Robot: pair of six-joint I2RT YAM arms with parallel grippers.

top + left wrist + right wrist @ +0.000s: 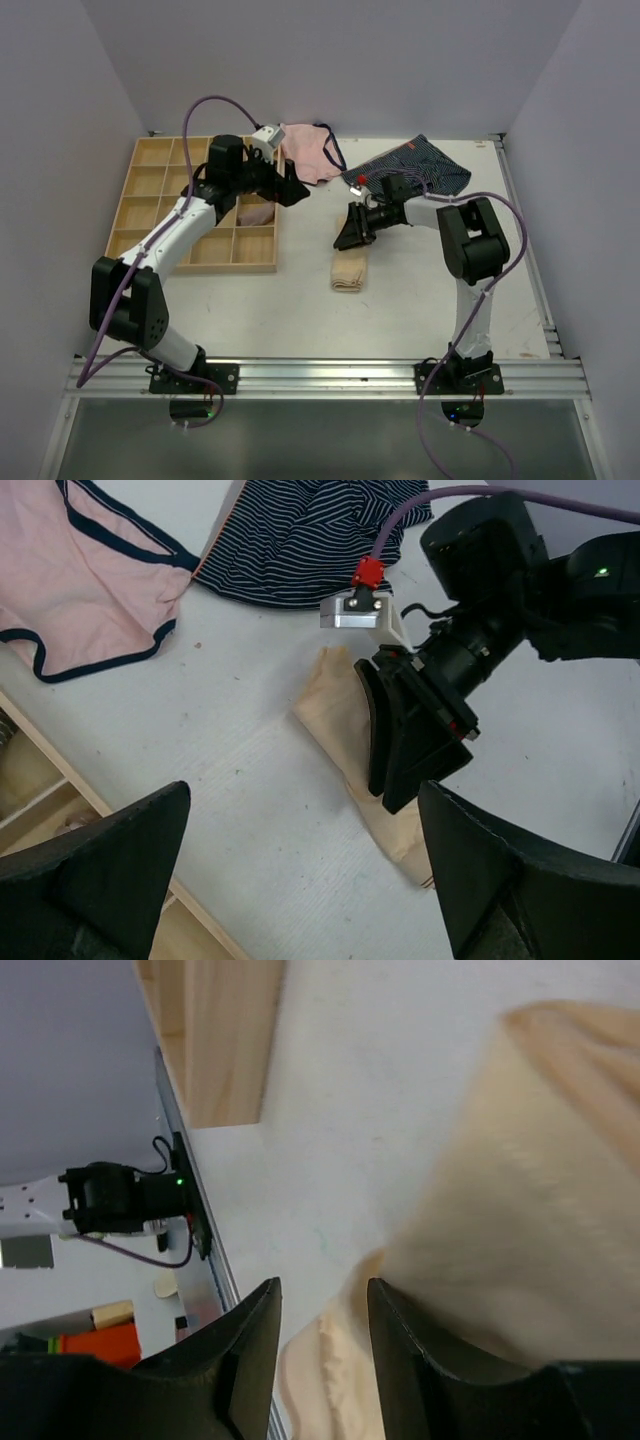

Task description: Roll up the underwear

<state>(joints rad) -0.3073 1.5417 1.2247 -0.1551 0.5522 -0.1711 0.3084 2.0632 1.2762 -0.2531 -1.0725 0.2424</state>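
The underwear (349, 272) is a pale peach-beige cloth lying as a narrow folded strip on the white table, right of the tray. My right gripper (352, 232) hovers low over its far end, jaws a narrow gap apart. In the right wrist view the gripper (322, 1290) has cloth (520, 1180) beside and under its right finger, with nothing pinched between the jaws. The left wrist view shows the underwear (340, 715) under the right gripper (400, 750). My left gripper (290, 186) (300, 800) is wide open and empty, raised near the tray's right edge.
A wooden compartment tray (150, 200) stands at the left, with a dusty pink item (257, 212) in one cell. A pink pair with dark trim (310, 152) (80, 580) and a navy striped pair (420, 166) (300, 530) lie at the back. Walls enclose the table.
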